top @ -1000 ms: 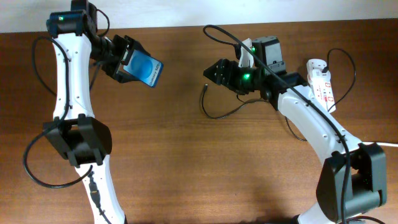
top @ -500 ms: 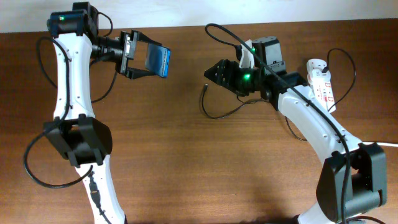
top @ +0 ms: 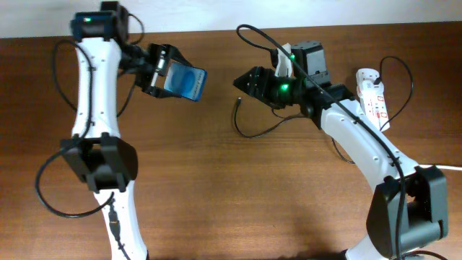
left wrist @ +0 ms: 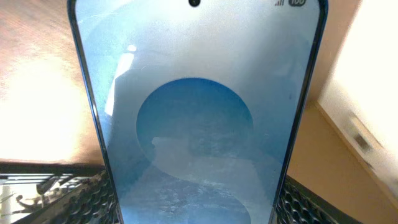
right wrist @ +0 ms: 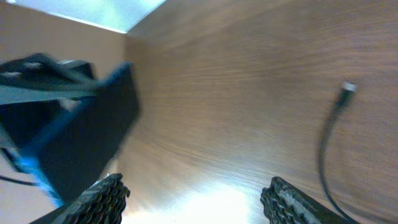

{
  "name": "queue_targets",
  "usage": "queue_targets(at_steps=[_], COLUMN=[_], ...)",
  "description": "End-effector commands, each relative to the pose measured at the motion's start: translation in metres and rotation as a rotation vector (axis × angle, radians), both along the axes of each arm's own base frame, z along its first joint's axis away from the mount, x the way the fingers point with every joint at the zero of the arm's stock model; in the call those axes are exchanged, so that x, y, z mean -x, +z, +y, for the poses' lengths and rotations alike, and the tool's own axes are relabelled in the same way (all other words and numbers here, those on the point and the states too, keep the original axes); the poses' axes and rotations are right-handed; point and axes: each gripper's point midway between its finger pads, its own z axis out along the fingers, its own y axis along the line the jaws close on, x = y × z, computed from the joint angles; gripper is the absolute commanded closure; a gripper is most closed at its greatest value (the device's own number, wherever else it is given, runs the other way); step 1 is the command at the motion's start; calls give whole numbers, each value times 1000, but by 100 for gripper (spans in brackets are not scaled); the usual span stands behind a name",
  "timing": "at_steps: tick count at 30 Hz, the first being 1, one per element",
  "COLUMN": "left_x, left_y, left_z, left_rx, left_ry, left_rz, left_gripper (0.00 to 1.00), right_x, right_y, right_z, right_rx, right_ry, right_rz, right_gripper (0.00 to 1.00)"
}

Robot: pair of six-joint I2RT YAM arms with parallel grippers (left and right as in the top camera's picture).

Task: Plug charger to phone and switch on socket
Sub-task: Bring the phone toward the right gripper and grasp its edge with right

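Note:
My left gripper [top: 167, 72] is shut on the phone [top: 185, 81] and holds it in the air above the table's back left, its lit blue screen filling the left wrist view [left wrist: 196, 112]. My right gripper [top: 244, 83] is open and empty, hovering right of the phone. The charger [top: 256, 130] is a thin black cable lying on the wood; its small plug [top: 237, 102] lies just below my right gripper and also shows in the right wrist view [right wrist: 347, 88]. The socket [top: 373, 97] is a white power strip at the back right.
A black box [top: 309, 58] is part of my right arm. The thick white cord [top: 453, 167] runs off the right edge. The back edge of the table [top: 216, 32] meets a white wall.
My left gripper has moved right with the phone and turned it, bringing it closer to my right gripper. The right gripper has stayed almost still.

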Motion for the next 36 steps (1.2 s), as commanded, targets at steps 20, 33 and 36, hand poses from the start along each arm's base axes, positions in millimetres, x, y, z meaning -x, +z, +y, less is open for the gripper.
queue_targets(at_steps=[20, 33, 36], left_x=[10, 26, 29], left_y=[-15, -12, -8], left_z=[-15, -57, -66], left_rx=[-155, -134, -96], left_ry=[72, -20, -34], left_rz=[103, 101, 108], left_gripper=[100, 100, 100], right_x=[16, 20, 18], right_y=[19, 0, -1], right_z=[35, 65, 63], right_rx=[-91, -5, -5], right_ry=[117, -30, -51], right_rz=[-10, 49, 57], right_gripper=[25, 48, 54])
